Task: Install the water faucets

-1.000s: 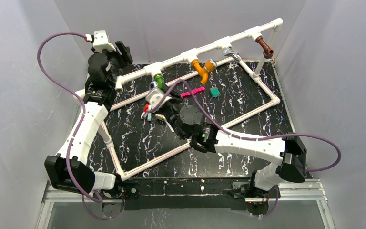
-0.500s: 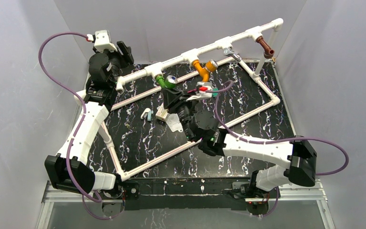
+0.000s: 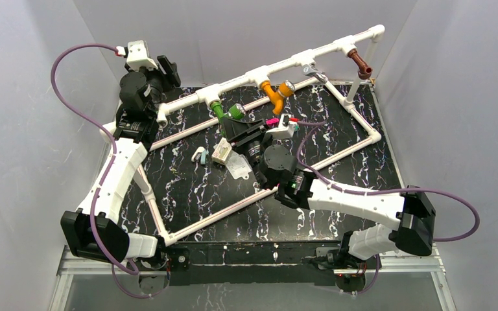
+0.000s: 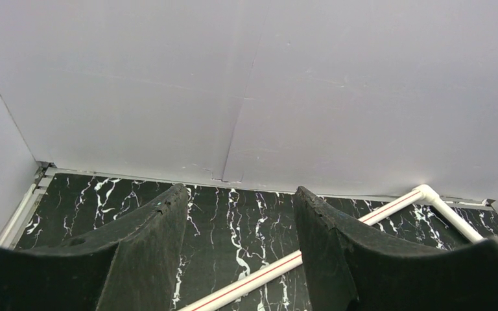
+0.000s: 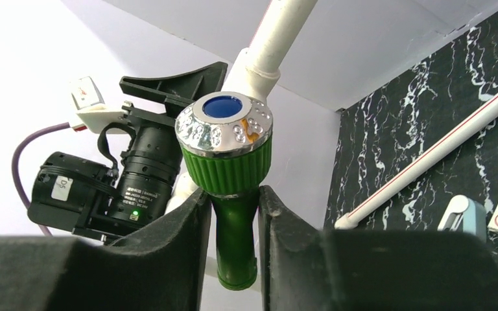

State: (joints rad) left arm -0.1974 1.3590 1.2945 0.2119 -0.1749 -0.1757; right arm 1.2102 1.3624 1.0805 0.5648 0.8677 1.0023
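Observation:
Three water faucets hang from the raised white pipe (image 3: pixel 298 61): a green faucet (image 3: pixel 224 111) on the left, an orange faucet (image 3: pixel 274 94) in the middle and a brown faucet (image 3: pixel 362 65) at the far right. My right gripper (image 3: pixel 232 124) is opening at the green faucet (image 5: pixel 235 214), its fingers loose beside the stem just below the ribbed knob with the chrome cap. My left gripper (image 3: pixel 168 70) stands open at the back left corner, apart from the pipe. In the left wrist view the left gripper (image 4: pixel 240 191) holds nothing.
A white pipe frame (image 3: pixel 363 139) lies on the black marbled table. A pink strip (image 3: pixel 272 121), a small white and teal part (image 3: pixel 199 155), a small box (image 3: pixel 222 153) and a clear bag (image 3: pixel 238 167) lie near my right wrist. A metal lever (image 3: pixel 314 71) sits on the raised pipe.
My right arm turned its wrist by the green faucet, and its jaws are opening beside the faucet's stem. The left arm has not moved.

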